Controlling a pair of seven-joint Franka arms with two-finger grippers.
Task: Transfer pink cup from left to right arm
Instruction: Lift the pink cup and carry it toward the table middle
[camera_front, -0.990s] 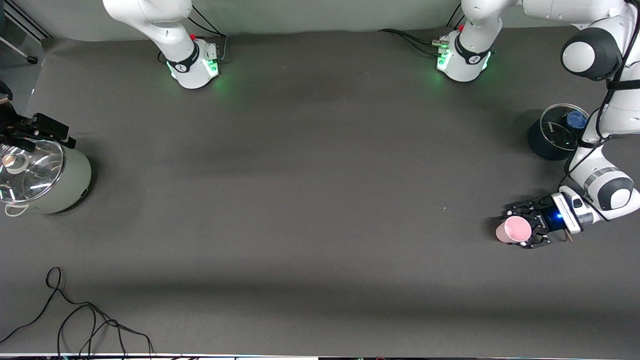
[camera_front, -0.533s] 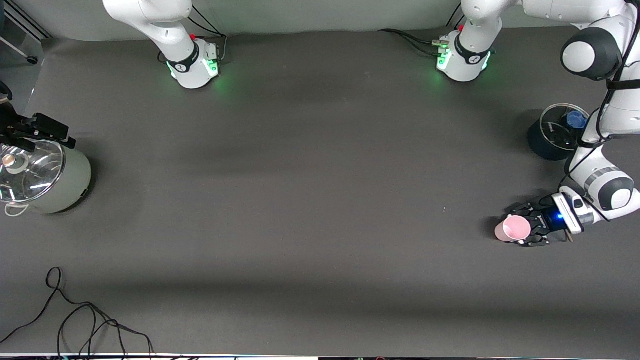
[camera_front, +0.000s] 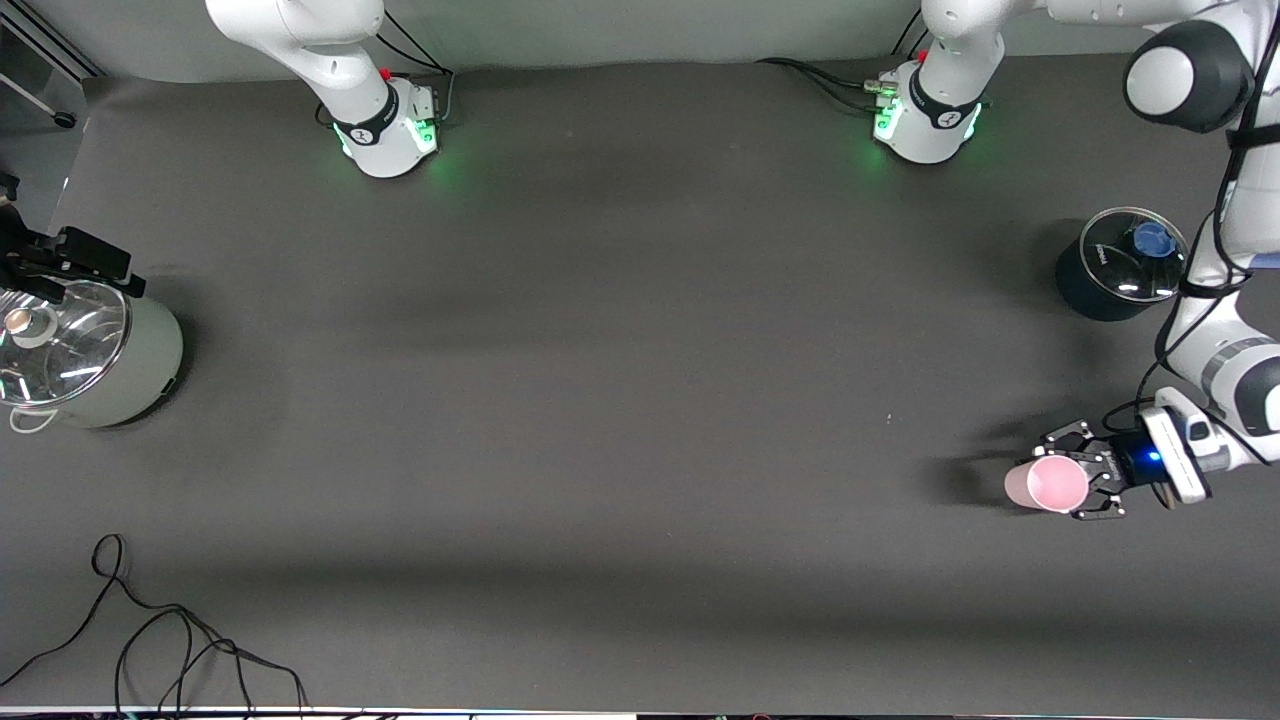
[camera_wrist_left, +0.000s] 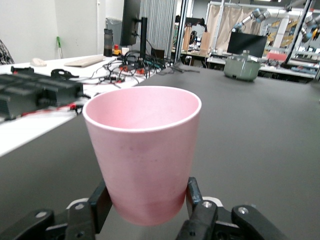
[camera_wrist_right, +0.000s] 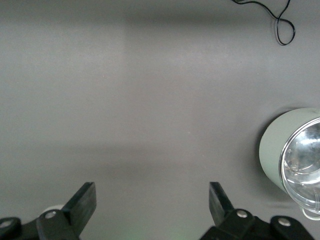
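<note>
The pink cup (camera_front: 1045, 484) is upright in my left gripper (camera_front: 1068, 485), held up over the table at the left arm's end, its shadow cast on the mat beside it. In the left wrist view the black linkage fingers (camera_wrist_left: 200, 200) press the cup's (camera_wrist_left: 145, 150) base from both sides; the cup looks empty. My right gripper (camera_wrist_right: 152, 192) is open and empty, high above bare mat beside the pale-green pot. Its black hand shows at the edge of the front view (camera_front: 70, 262).
A pale-green pot with a glass lid (camera_front: 85, 355) stands at the right arm's end, also in the right wrist view (camera_wrist_right: 295, 155). A dark pot with a blue-knobbed glass lid (camera_front: 1118, 265) stands near the left arm. A black cable (camera_front: 170, 640) lies by the front edge.
My left gripper has lifted the pink cup and carried it a little toward the front camera and the left arm's end. The right hand has barely shifted.
</note>
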